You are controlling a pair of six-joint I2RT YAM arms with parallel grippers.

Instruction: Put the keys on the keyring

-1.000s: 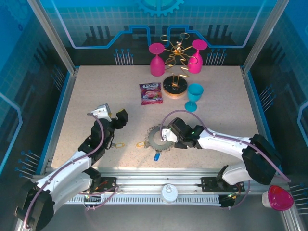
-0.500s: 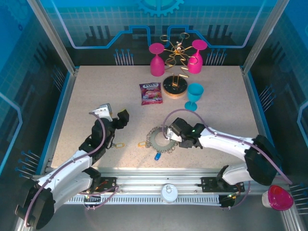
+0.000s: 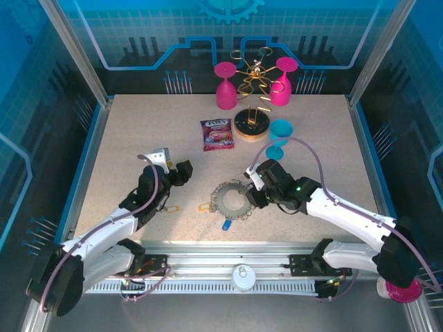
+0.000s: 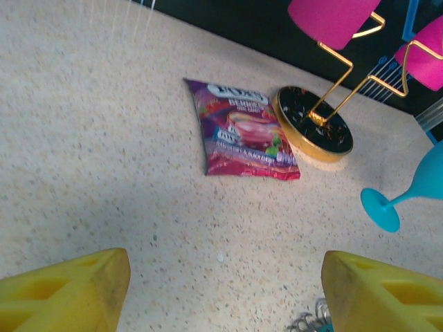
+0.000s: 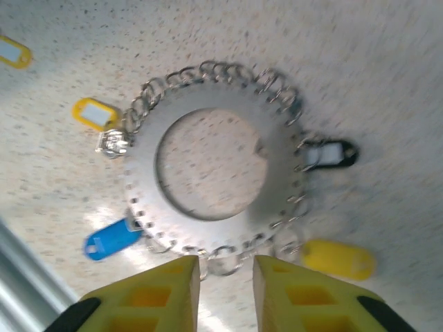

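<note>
Keyring (image 5: 214, 97) lies flat on the desk (image 3: 138, 131), keys (image 5: 111, 238) around its rim.
Right end effector (image 5: 226, 266) hovers above it, narrowly parted, empty; left end effector (image 4: 225, 277) wide, released, well apart.

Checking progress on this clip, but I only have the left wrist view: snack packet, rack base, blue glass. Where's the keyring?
Observer: The keyring lies flat on the table, near its front edge, the right gripper above its right side.
Operator: Any keys by it?
Observer: A blue-tagged key, a black-tagged key and a yellow-tagged key sit at its rim; attached or not, I can't tell.
Operator: Any stray ones?
Observer: A second yellow-tagged key lies apart, beside the left arm.
</note>
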